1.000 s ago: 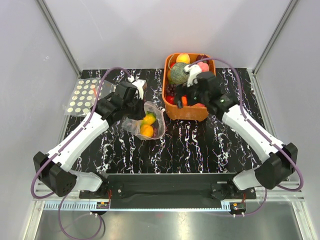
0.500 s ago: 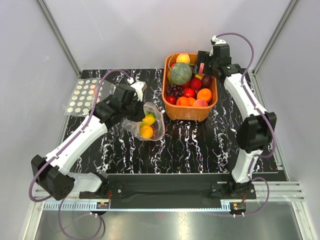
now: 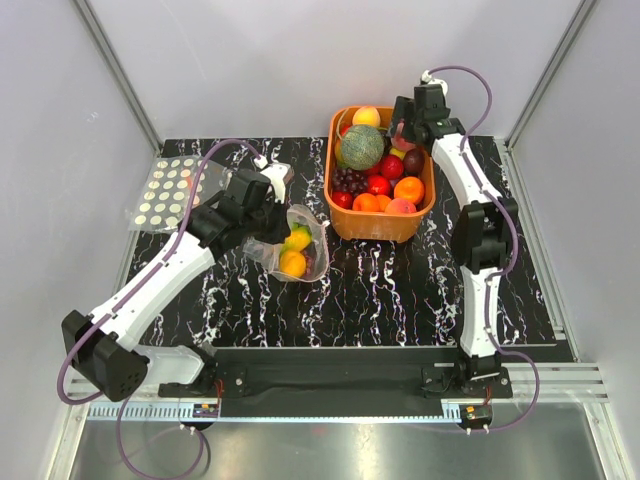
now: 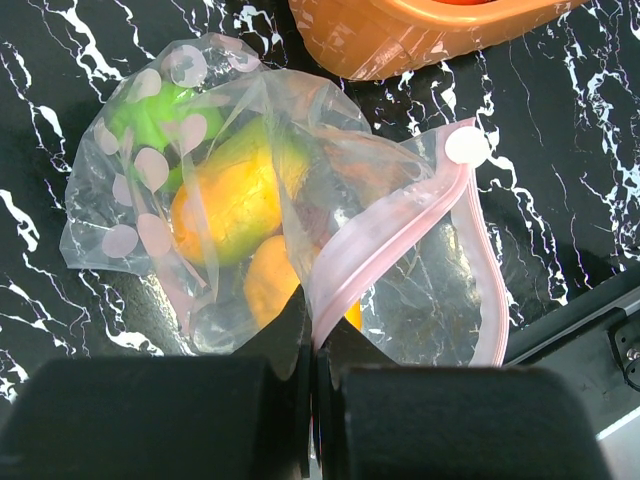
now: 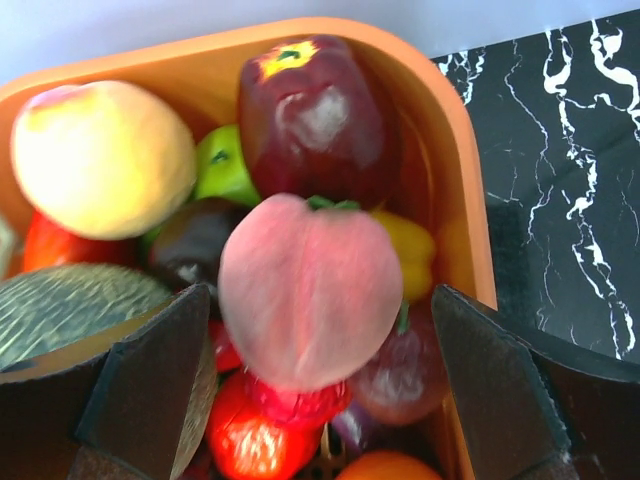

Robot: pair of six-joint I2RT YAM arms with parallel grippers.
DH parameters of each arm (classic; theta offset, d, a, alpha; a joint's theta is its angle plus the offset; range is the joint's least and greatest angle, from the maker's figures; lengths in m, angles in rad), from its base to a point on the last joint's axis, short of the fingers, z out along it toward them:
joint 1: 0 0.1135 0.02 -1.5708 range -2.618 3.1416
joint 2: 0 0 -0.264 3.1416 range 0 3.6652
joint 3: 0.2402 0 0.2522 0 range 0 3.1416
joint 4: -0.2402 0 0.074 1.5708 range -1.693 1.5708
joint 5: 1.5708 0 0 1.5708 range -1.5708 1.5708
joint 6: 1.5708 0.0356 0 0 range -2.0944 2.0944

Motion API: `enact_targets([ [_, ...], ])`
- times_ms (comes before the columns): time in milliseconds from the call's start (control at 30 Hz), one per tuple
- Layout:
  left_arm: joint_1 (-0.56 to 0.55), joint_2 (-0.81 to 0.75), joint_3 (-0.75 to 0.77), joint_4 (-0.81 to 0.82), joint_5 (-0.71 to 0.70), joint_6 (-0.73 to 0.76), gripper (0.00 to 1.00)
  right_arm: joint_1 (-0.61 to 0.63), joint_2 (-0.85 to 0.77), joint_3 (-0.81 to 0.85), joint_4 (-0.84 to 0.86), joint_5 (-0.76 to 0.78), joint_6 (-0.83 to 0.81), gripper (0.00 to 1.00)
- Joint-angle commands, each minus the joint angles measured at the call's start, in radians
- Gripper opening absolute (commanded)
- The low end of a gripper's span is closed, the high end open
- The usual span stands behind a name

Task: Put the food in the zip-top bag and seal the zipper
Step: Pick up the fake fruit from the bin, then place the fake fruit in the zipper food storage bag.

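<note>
Zip-top bag [image 4: 420,300] holds some fruit [image 4: 225,205] but is unsealed; your left hand [image 4: 311,322] pinches its zipper [image 4: 390,235]. Your right hand [image 5: 320,385], released, straddles a peach [image 5: 305,290]; sealing remains.

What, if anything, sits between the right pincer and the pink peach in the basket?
Nothing visible does. In the right wrist view the open right pincer has one finger on either side of the pink peach. The peach lies on top of the other fruit in the orange basket, uncovered.
</note>
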Motion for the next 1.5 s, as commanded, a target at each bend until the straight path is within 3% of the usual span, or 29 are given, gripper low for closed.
enact_targets([
  [0,0.005,-0.035,0.0,0.052,0.014,0.021,0.0,-0.005,0.033,0.07,0.017,0.046,0.007,0.99],
  [133,0.004,-0.035,0.002,0.052,0.009,0.021,0.0,-0.005,0.05,0.067,0.038,0.038,0.0,0.91],
  [167,0.005,-0.036,0.0,0.05,0.009,0.021,0.0,-0.005,0.048,0.065,0.04,0.026,0.0,0.8],
  [300,0.005,-0.038,-0.001,0.05,0.003,0.022,0.0,-0.003,-0.013,0.03,0.044,-0.019,-0.008,0.59],
  [400,0.004,-0.043,0.0,0.052,0.0,0.022,0.0,0.005,-0.114,-0.048,0.064,-0.045,-0.057,0.54],
  [733,0.005,-0.049,0.003,0.044,-0.012,0.024,0.0,0.1,-0.528,-0.465,0.101,-0.105,-0.14,0.45],
  [1067,0.005,-0.049,0.003,0.039,-0.005,0.024,0.0,0.379,-0.924,-0.833,0.133,-0.319,-0.165,0.44],
  [1233,0.005,-0.044,0.005,0.033,-0.011,0.021,0.0,0.529,-0.998,-0.947,0.171,-0.381,-0.128,0.44],
  [1467,0.004,-0.044,0.006,0.032,0.0,0.015,0.0,0.658,-0.982,-1.036,0.311,-0.39,-0.065,0.44],
])
